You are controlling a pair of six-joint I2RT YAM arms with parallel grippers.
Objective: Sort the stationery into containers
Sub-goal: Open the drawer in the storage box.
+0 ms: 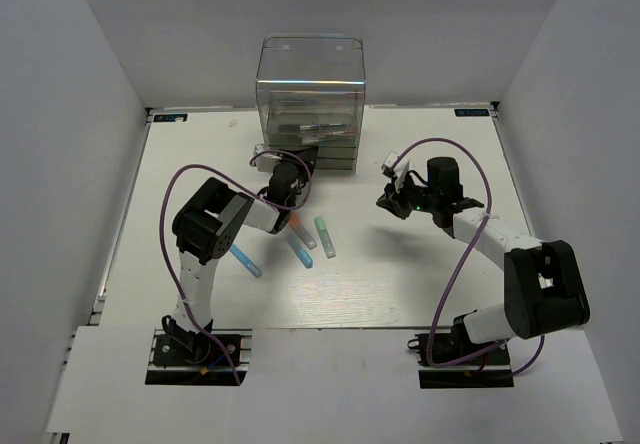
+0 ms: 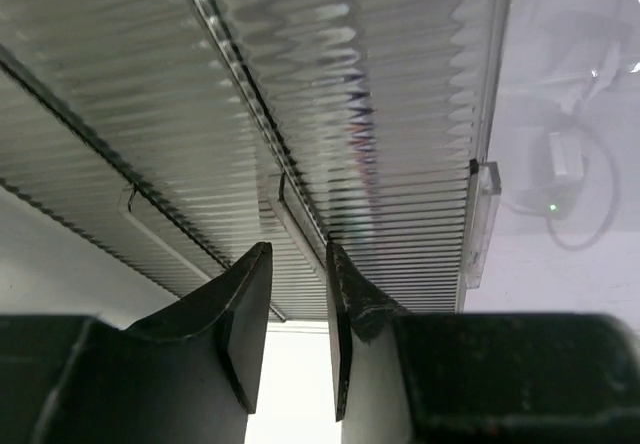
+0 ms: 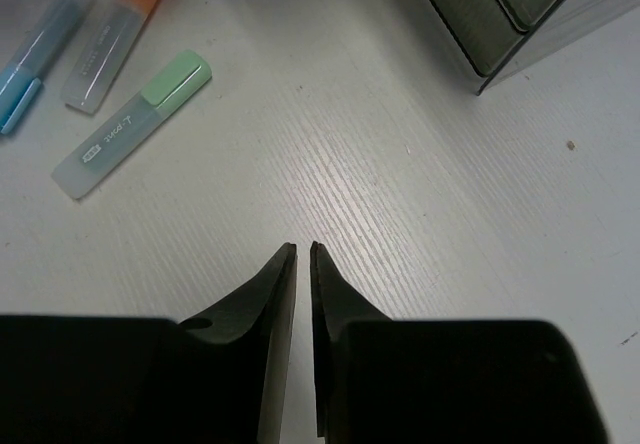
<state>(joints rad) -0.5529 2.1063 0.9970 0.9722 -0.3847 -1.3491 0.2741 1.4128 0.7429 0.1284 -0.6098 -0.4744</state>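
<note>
The clear plastic cabinet (image 1: 310, 84) stands at the back centre, and thin pens (image 1: 322, 126) show through one drawer. My left gripper (image 1: 303, 162) is right at the ribbed drawer fronts (image 2: 400, 114). Its jaws (image 2: 298, 254) stand slightly apart, one on each side of a drawer handle (image 2: 290, 209), and hold nothing. Two light-blue markers (image 1: 245, 261) (image 1: 300, 252), an orange marker (image 1: 303, 232) and a mint-green marker (image 1: 325, 236) lie on the table. My right gripper (image 1: 386, 202) hovers shut and empty (image 3: 304, 247), right of the mint-green (image 3: 135, 124), orange (image 3: 115, 34) and light-blue (image 3: 40, 49) markers.
White walls enclose the white table (image 1: 420, 284) on three sides. The cabinet's lower corner (image 3: 500, 14) shows at the top right of the right wrist view. Purple cables loop over both arms.
</note>
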